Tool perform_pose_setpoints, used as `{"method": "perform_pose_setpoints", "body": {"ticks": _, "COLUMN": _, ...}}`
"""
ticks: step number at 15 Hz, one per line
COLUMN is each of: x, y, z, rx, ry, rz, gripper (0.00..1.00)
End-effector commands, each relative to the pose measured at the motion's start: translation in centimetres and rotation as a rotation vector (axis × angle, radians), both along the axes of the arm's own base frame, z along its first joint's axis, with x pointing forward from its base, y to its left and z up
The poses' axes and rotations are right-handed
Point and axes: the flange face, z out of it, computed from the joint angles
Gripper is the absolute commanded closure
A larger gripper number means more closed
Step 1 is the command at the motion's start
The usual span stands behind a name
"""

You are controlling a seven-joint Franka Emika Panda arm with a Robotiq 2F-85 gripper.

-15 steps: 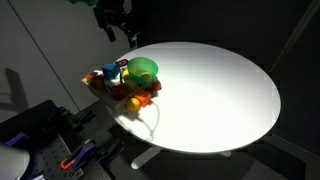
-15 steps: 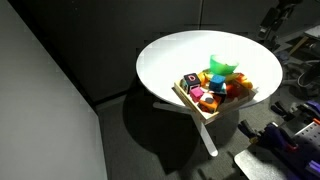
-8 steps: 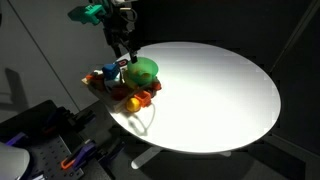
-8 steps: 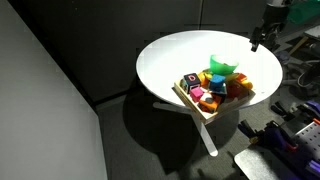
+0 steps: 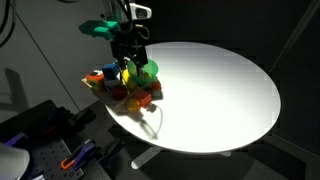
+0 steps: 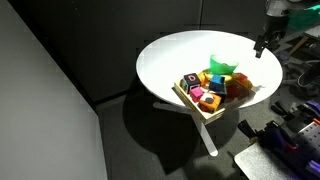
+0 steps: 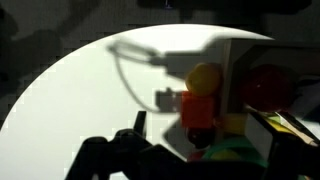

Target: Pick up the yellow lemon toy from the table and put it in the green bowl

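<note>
Nearest, the gripper (image 5: 128,62), dark jaws spread wide and holding nothing, well above the toy cluster. Just ahead of its tips, the glossy lime rim of the green bowl (image 7: 235,152), then a boxy orange block (image 7: 198,108). Right behind that, ahead of the gripper, the yellow lemon toy (image 7: 205,77) — smooth, rounded, possibly touching the block — beside a red ball-like piece (image 7: 265,88). Farthest, the matte white table (image 7: 80,100).

Smooth matt table (image 5: 220,90), plastic green bowl (image 5: 148,70)
</note>
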Motion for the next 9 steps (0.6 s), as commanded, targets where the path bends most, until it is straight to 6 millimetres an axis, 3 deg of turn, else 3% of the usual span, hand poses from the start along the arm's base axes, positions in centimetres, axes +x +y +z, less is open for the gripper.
{"method": "perform_pose_setpoints", "body": {"ticks": 1, "x": 0.3, "y": -1.8, "z": -1.3, "rx": 0.011, "ry": 0.028, "rz": 0.054, "gripper": 0.00}}
{"method": "perform_pose_setpoints", "body": {"ticks": 9, "x": 0.3, "y": -2.2, "z": -5.1, "rx": 0.018, "ry": 0.015, "rz": 0.116, "gripper": 0.00}}
